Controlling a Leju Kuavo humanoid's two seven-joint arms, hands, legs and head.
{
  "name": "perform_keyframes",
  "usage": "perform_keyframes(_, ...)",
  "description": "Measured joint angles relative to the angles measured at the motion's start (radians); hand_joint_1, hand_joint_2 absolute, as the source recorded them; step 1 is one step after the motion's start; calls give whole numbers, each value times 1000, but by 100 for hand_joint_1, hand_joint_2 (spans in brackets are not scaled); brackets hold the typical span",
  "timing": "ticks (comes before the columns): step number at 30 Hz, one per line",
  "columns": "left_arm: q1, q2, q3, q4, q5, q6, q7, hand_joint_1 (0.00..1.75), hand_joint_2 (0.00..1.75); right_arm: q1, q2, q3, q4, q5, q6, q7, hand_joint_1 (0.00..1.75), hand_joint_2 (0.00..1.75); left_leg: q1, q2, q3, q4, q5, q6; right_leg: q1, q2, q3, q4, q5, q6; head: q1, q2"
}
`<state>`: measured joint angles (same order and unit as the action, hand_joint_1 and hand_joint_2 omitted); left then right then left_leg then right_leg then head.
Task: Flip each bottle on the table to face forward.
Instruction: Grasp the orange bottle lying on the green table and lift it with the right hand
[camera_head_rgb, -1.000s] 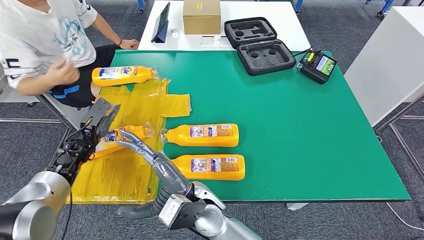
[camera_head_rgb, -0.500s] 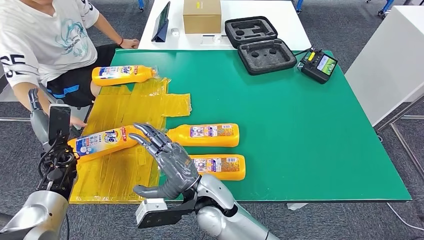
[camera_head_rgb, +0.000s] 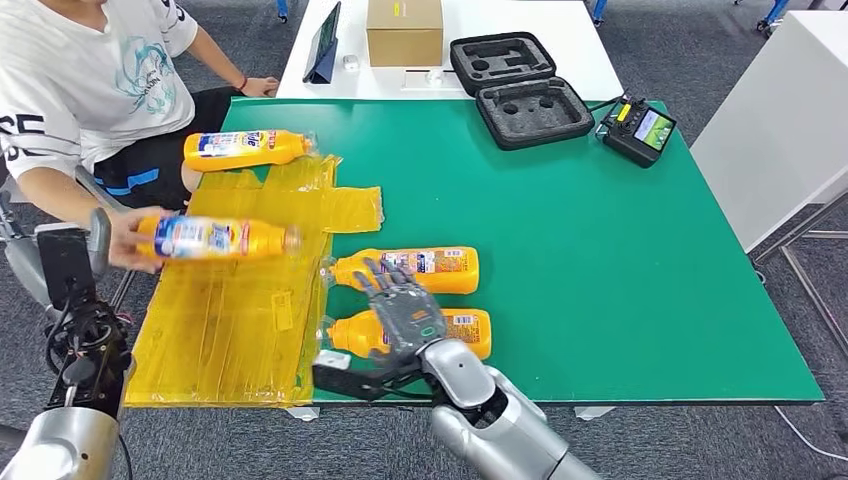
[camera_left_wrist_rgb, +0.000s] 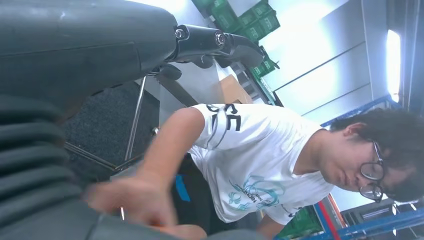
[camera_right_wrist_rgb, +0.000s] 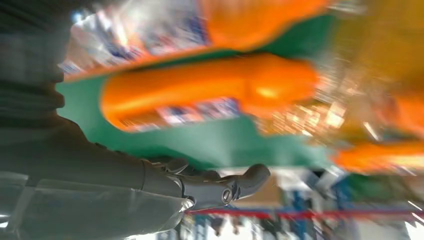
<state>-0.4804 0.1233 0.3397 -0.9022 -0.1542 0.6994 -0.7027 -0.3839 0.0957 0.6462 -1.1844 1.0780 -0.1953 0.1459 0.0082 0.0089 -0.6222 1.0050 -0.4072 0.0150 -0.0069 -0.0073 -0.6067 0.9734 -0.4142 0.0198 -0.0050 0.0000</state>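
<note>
Right hand (camera_head_rgb: 404, 310) over nearest bottle (camera_head_rgb: 452, 333) (fingers spread).

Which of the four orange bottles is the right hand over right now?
The bottle nearest the table's front edge: the right hand is over its middle. The next bottle back lies partly under the fingers, and a person holds another.

The green surface (camera_head_rgb: 600, 260) carried yellow sheeting (camera_head_rgb: 250, 300) at left, three orange bottles (camera_head_rgb: 405, 270) lying flat, a black foam case (camera_head_rgb: 520, 90) and a controller (camera_head_rgb: 637, 131) at upper right.
</note>
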Motion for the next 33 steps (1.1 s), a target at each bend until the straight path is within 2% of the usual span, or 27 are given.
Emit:
perform_keyframes(11,2,2,-40,-2,34,-1,0,0,175,103,-66,-71,41,3,49,42,0,175,0,1,-1,0,0,0,0,1,-1,0,0,0,0,0)
perform_keyframes(29,7,0,-64,-2,51,-1,0,0,175,121,-83,-90,24,-3,69,53,3,175,0,1,0,0,0,0,0,1,-1,0,0,0,0,0)
perform_keyframes(31,8,0,-64,-2,55,-1,0,0,175,119,-83,-95,25,-10,76,52,75,175,0,1,0,0,0,0,0,0,-1,0,0,0,0,0)
perform_keyframes(33,11,0,-64,-2,58,-1,0,0,175,116,-83,-103,28,-22,80,48,160,175,0,1,0,0,0,0,0,0,0,0,0,0,0,0)
